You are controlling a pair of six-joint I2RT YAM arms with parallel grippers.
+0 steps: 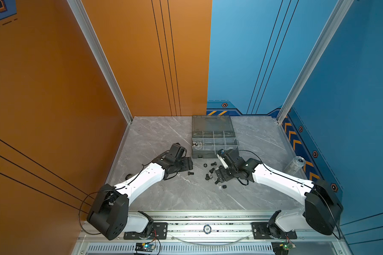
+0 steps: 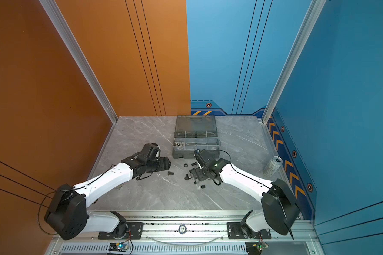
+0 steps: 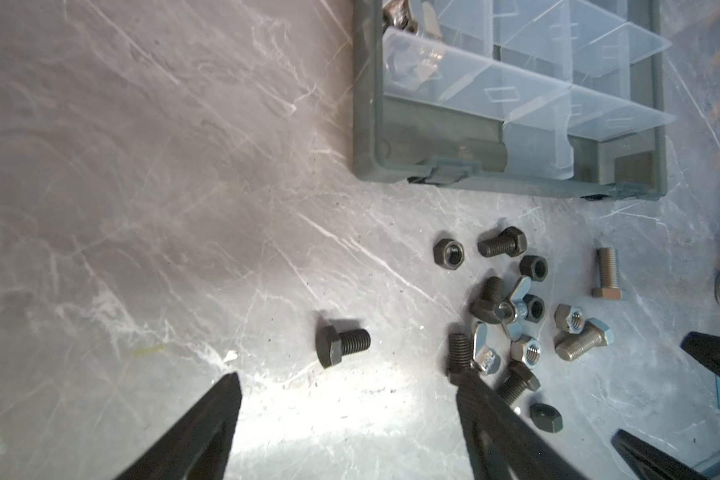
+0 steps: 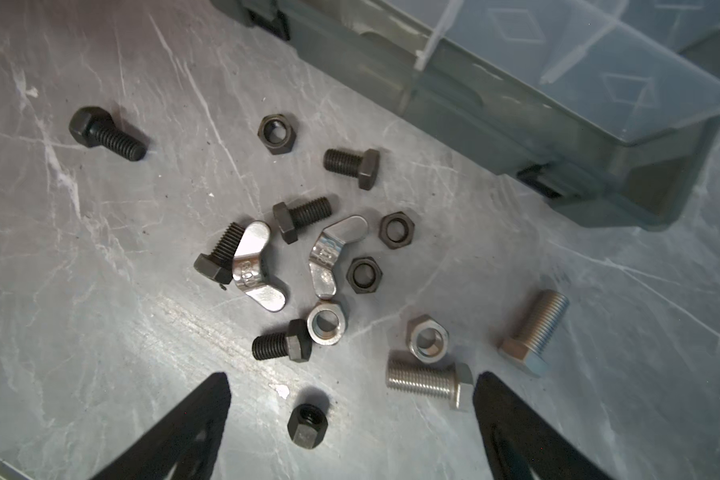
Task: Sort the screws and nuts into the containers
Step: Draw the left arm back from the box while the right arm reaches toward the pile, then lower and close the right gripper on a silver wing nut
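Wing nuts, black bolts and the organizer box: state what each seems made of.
The two shiny silver wing nuts look like plated or stainless steel: mirror glints, stamped marks. The short black hex-head bolts seem steel with a dull black finish. The smoky grey organizer box looks like translucent plastic, with clearer dividers.

Grey marbled worktop (image 1: pixel 164 136), pale veins throughout. Silver can (image 1: pixel 295 164) near its right edge, close by chevron strip (image 1: pixel 296 141) in orange on blue side panel. Round chip (image 1: pixel 207 229) marked "10" on aluminium rail (image 1: pixel 230 217) along the front, about midway. Behind: orange wall (image 1: pixel 142 55) to the left, blue wall (image 1: pixel 241 55) to the right, meeting mid-scene. Aluminium posts (image 1: pixel 98 55) at both back corners.
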